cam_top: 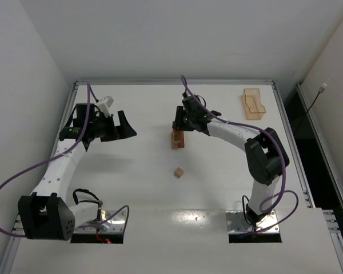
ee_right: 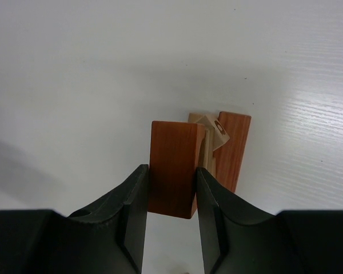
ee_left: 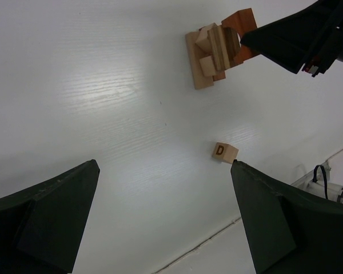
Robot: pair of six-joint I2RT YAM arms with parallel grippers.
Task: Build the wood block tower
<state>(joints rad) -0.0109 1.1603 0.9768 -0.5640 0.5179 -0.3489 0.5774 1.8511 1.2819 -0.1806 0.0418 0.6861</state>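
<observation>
Tower (ee_right: 230, 149) half hidden behind reddish block (ee_right: 172, 168), right fingers (ee_right: 134, 206) clamping.

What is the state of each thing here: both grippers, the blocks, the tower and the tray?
left gripper: open, holding nothing.
right gripper: shut on the reddish-brown block.
reddish-brown block: held upright at the tower, not yet released.
tower: standing, a few blocks tall.
loose cube: resting alone on the table, letter D showing.
orange tray: at the far right, looks empty.
</observation>
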